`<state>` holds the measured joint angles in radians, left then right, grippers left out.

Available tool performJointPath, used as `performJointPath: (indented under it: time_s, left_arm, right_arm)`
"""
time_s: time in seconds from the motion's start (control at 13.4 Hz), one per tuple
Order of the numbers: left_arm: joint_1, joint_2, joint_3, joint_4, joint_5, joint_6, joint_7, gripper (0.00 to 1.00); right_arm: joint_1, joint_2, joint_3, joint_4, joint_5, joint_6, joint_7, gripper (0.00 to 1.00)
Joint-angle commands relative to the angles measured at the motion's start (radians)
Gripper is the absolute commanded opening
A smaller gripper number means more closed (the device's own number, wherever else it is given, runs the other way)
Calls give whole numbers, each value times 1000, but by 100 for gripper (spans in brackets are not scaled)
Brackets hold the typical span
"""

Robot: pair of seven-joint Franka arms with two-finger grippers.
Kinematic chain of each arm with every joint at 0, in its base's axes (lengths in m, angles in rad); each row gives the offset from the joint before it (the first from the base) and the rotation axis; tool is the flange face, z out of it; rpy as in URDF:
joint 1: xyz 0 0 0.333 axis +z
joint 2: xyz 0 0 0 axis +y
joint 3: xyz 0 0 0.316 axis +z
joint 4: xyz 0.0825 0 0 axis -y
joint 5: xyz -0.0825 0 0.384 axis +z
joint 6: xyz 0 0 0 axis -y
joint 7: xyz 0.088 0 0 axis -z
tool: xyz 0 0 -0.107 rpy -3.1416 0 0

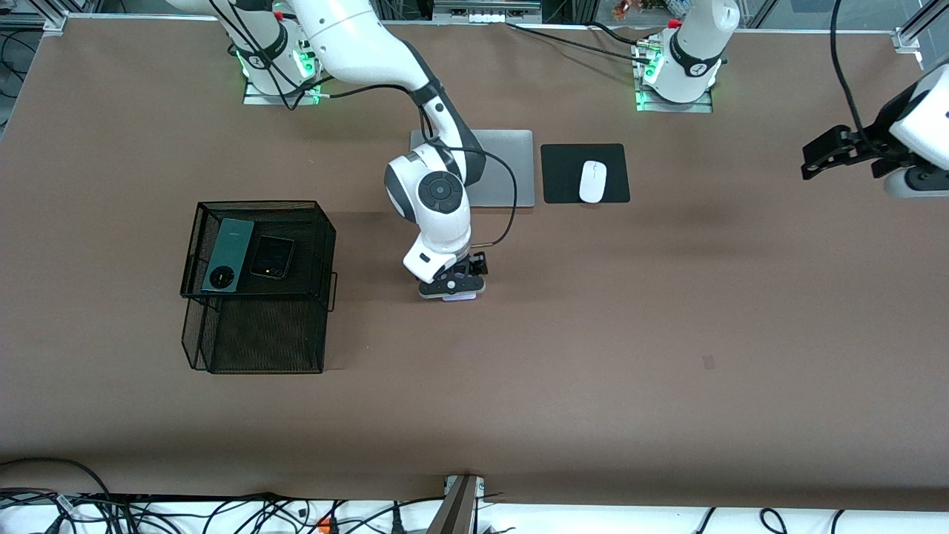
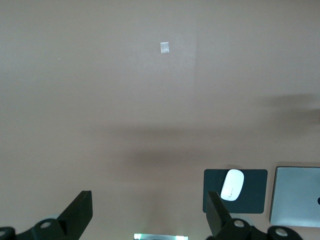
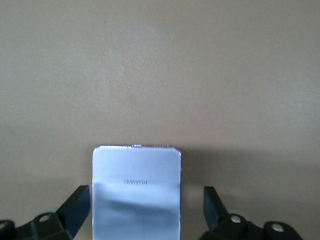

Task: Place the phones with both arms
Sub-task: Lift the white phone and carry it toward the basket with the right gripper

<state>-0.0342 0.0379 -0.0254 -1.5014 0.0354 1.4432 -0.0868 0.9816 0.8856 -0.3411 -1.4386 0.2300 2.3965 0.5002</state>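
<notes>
Basket (image 1: 326, 245) of black wire mesh is sitting toward the right arm's end of the table. On its top tier you are seeing two phones lying flat, side by side: the long dark-green phone (image 1: 228, 255) with its round black camera ring at the end nearer the front camera, and the small black phone (image 1: 271, 256) just beside it, toward the table's middle. They look close together; whether they are touching you cannot tell.

Next along, your right gripper (image 1: 454, 291) is sitting low over the bare table near its middle, pointing straight down. The right wrist view is showing its fingers (image 3: 77, 210) spread wide, with the pale lilac-white phone (image 3: 136, 192) lying flat on the table between them. There is a gap on both sides of the phone, so the fingers are not gripping it. In the front view only a sliver of that phone is peeking out under the gripper.

Farther from the front camera, the silver laptop (image 1: 511, 167) is lying closed, partly hidden by the right arm. Beside it a white mouse (image 1: 592, 181) is resting on a black mouse pad (image 1: 563, 174).

At the left arm's end, your left gripper (image 1: 815, 157) is hanging high over bare table, waiting. Its fingers (image 2: 79, 214) are standing wide apart and holding nothing. Its wrist view is showing the mouse, the pad and a corner of the laptop well off.
</notes>
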Motion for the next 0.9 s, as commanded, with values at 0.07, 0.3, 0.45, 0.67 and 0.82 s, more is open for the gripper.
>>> performJointPath:
  time_s: [0.07,0.3,0.45,0.67,0.82]
  left_arm:
    - [-15,-76,24,-99,-20,42,29,100]
    - [-55,-107,65,-132,-20,42,35,100]
    - [-49,-105,65,-131,-20,43,44,100]
    - [-43,-105,65,-128,-20,45,45,100]
    - [-43,-105,65,-128,-20,45,45,100]
  right_arm:
    - [-3,18,5,14,-6,23,-12,100]
    - [-1,24,7,15,-6,27,-8,100]
    - [-1,29,7,18,-5,27,-9,100]
    - [0,32,7,18,-5,27,-3,100]
    - [-1,38,14,20,-1,29,1,100]
